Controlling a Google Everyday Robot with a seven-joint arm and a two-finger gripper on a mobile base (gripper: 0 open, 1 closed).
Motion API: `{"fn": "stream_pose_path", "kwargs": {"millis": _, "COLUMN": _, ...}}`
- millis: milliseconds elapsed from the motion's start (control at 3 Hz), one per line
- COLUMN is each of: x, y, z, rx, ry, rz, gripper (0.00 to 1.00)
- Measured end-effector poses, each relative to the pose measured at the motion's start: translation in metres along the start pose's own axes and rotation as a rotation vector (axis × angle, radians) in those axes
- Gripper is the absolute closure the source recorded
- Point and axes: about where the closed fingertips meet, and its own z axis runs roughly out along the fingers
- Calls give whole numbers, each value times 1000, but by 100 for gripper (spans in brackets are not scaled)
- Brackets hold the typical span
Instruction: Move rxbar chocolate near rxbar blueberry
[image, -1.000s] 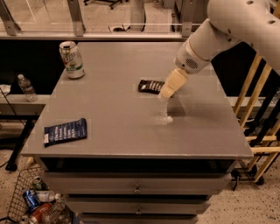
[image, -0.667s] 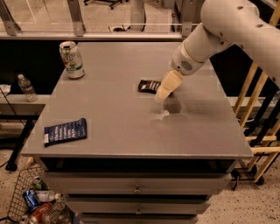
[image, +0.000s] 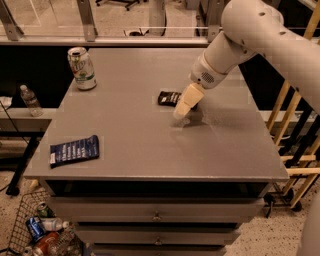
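The rxbar chocolate, a dark brown-black bar with pale lettering, lies flat near the middle of the grey table. The rxbar blueberry, a navy bar with white lettering, lies near the table's front left corner. My gripper hangs from the white arm just right of and in front of the chocolate bar, its pale fingers pointing down close to the tabletop. The gripper partly covers the bar's right end.
A green and white can stands upright at the table's back left. A water bottle stands on a low shelf to the left. A wire basket with cans sits on the floor at lower left. Wooden rails stand to the right.
My gripper and arm have shifted left and slightly down, closer to the chocolate bar. The bars and can have not moved.
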Motion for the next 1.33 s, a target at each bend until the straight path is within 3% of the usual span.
{"fn": "stream_pose_path", "kwargs": {"millis": 667, "x": 4, "y": 2, "z": 13, "rx": -41, "ry": 22, "rz": 6, "gripper": 48}}
{"fn": "stream_pose_path", "kwargs": {"millis": 1333, "x": 1, "y": 2, "z": 9, "rx": -46, "ry": 22, "rz": 4, "gripper": 96}}
